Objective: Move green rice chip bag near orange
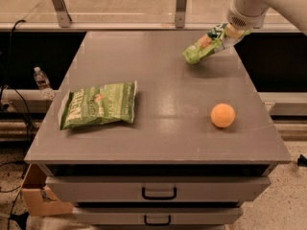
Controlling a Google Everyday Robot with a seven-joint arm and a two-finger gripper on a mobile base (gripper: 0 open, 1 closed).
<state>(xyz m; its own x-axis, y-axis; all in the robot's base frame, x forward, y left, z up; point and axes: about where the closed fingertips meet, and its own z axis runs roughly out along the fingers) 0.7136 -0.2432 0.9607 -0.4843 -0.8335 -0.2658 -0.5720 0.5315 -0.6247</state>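
Observation:
The green rice chip bag hangs tilted in the air above the far right part of the grey cabinet top, its lower end close to the surface. My gripper is shut on the bag's upper right end, at the top right of the view. The orange rests on the cabinet top near the right front, well below the bag in the view and apart from it.
A paler, flat green bag lies on the left side of the cabinet top. Metal posts and a rail run along the far edge. A water bottle stands left of the cabinet. Drawers face the front.

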